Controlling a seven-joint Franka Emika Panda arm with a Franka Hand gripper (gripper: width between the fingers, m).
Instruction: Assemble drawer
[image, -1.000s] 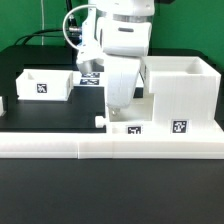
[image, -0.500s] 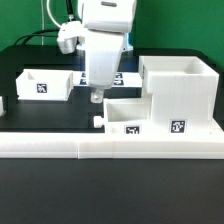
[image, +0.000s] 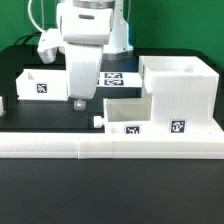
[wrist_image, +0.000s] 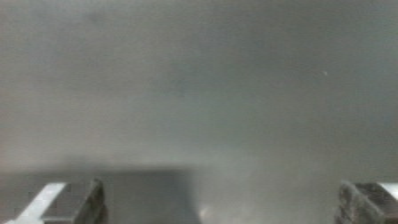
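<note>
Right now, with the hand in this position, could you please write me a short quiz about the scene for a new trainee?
1. True or false: the hand grips the knobbed tray.
2. Where does the knobbed tray stand? A: next to the housing. B: on top of the housing. C: between the fingers of the hand.
3. Fill in: in the exterior view, the housing is on the ____ side.

Key: 1 false, the fingers are apart in the wrist view with nothing between them. 2 A. 3 right.
</note>
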